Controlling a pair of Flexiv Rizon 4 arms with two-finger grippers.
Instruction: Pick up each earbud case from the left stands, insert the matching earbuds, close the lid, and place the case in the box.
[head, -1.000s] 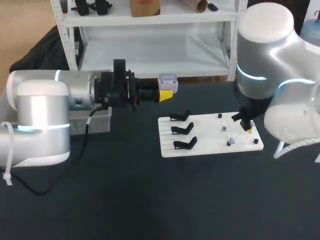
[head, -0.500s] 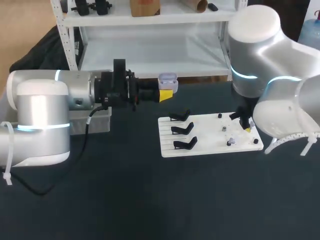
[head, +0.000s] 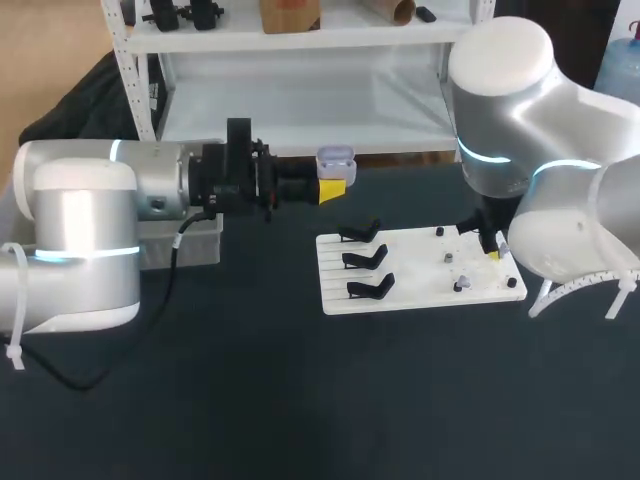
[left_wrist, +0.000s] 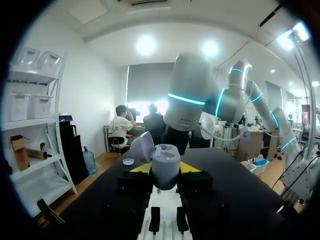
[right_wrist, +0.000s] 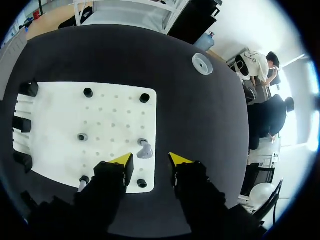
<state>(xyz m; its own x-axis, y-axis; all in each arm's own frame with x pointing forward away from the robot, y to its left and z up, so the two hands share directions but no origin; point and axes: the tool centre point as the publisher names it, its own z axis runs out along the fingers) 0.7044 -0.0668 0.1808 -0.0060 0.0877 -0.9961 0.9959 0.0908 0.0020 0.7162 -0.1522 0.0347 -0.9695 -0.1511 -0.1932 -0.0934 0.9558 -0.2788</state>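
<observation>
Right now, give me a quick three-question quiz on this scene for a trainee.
1. True or false: the left gripper is shut on a case whose lid is open.
2. How many of the stands on the board hold a case? A) none B) one C) three
3. Fill in the word: the right gripper is ____, with an earbud on the board just ahead of its tips.

Key: 1 true; 2 A; 3 open.
</observation>
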